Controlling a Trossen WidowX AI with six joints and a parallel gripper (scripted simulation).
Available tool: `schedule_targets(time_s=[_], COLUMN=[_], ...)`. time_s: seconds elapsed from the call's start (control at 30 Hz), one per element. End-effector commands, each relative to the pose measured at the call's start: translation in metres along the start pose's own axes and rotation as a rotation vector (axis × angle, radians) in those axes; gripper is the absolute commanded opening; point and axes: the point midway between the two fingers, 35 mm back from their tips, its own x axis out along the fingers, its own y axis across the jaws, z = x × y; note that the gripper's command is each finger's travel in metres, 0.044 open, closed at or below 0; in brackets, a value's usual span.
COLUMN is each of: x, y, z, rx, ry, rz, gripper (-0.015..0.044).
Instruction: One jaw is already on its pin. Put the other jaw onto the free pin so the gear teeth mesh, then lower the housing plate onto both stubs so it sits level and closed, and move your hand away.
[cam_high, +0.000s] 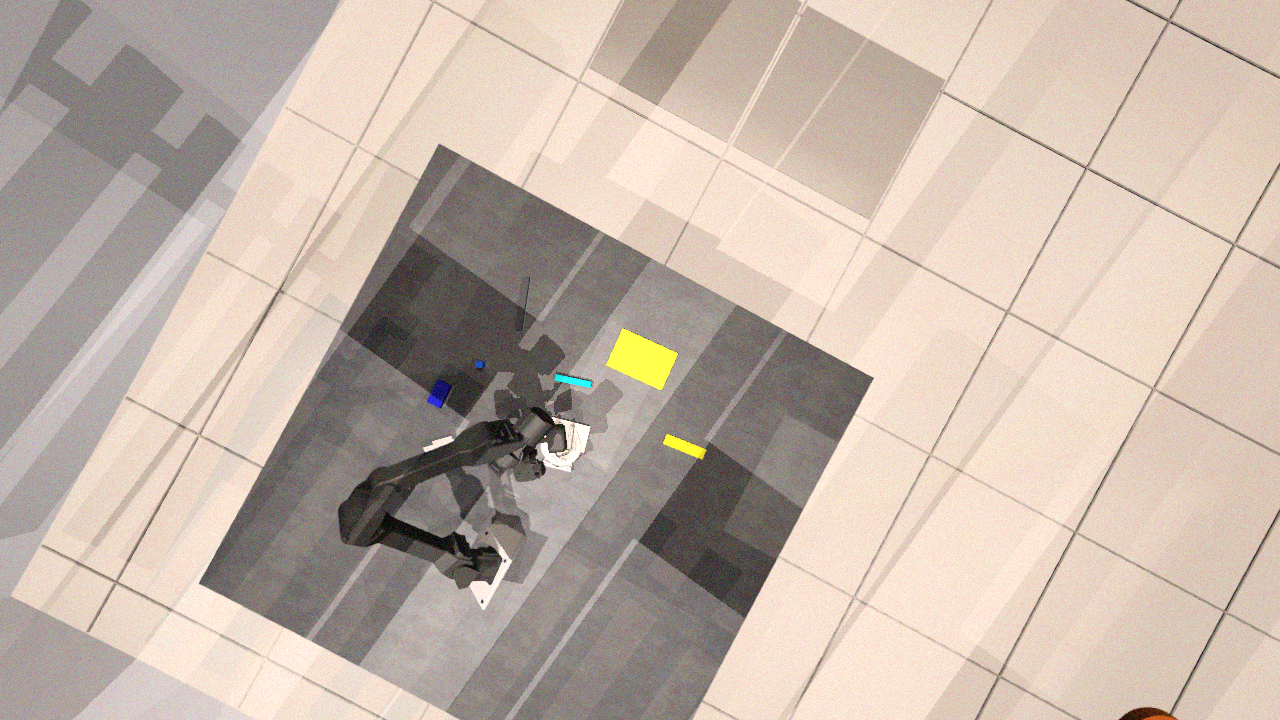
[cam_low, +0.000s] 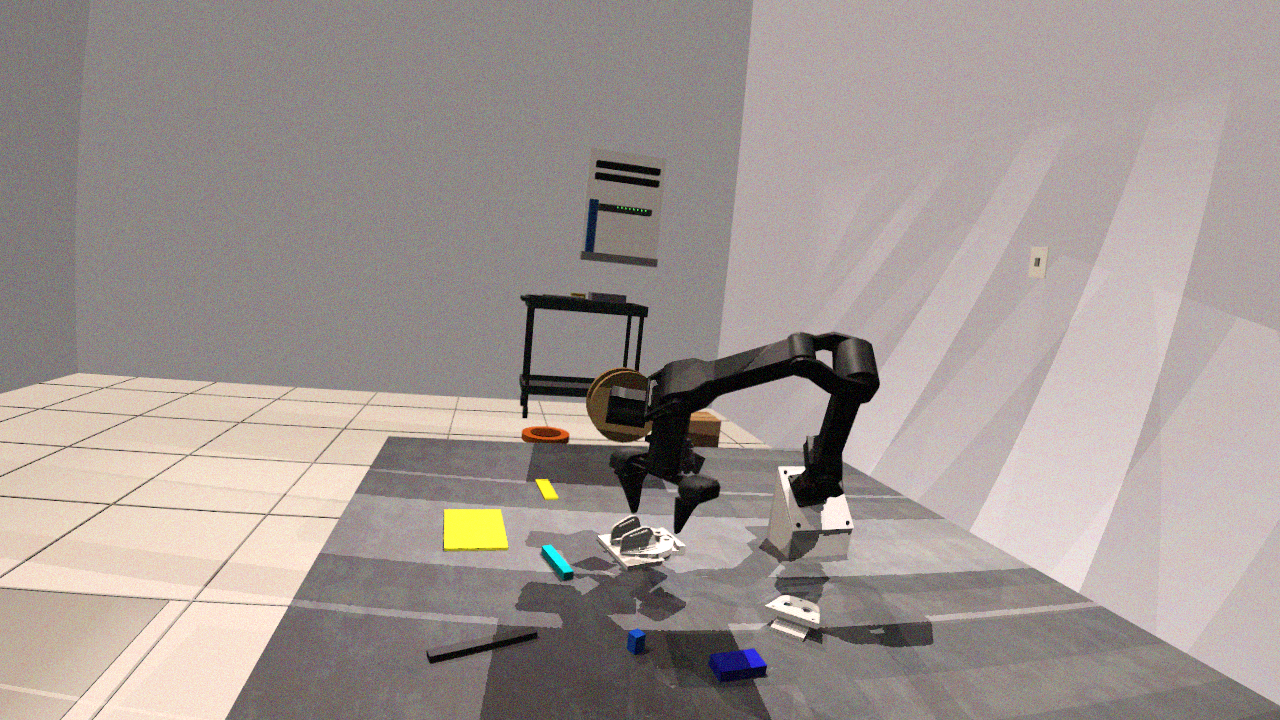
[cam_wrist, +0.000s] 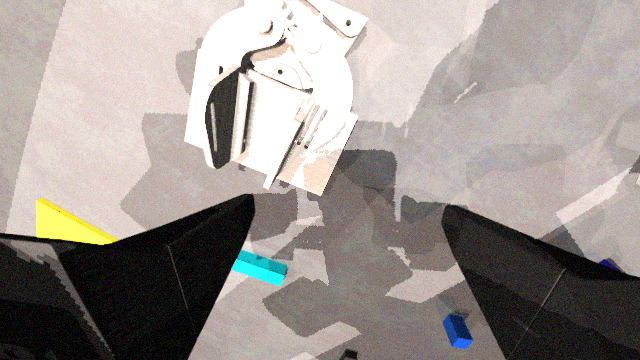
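Note:
The white gripper base (cam_high: 582, 433) (cam_wrist: 314, 176) lies on the dark mat, with two upright jaws on it. One jaw (cam_wrist: 220, 122) shows a dark face on the left in the wrist view; the other jaw (cam_wrist: 276, 172) stands right of it, at a slant. Gear teeth show near the top, but I cannot tell whether they mesh or whether both jaws are seated. The white housing plate (cam_high: 438, 444) (cam_low: 794, 608), with two holes, stands apart on its support. My gripper (cam_low: 657, 520) (cam_wrist: 347, 208) is open and empty above the base, with the jaws outside its fingertips.
A yellow sheet (cam_high: 641, 359) (cam_low: 475, 529), a yellow bar (cam_high: 684, 446) (cam_low: 546, 488) and a cyan bar (cam_high: 573, 380) (cam_low: 556, 562) lie around the base. A small blue block (cam_low: 635, 641) (cam_wrist: 457, 331), a larger blue block (cam_high: 439, 394) (cam_low: 737, 665) and a black rod (cam_low: 482, 646) lie farther off.

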Motion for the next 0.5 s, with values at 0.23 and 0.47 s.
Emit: schedule_targets(time_s=[0.23, 0.47], x=[-0.002, -0.003], y=[-0.024, -0.039], z=[-0.009, -0.013], rx=[-0.296, -0.486], ry=[-0.013, -0.019], rz=[0.004, 0.004], gripper=[0.0440, 0.0440])
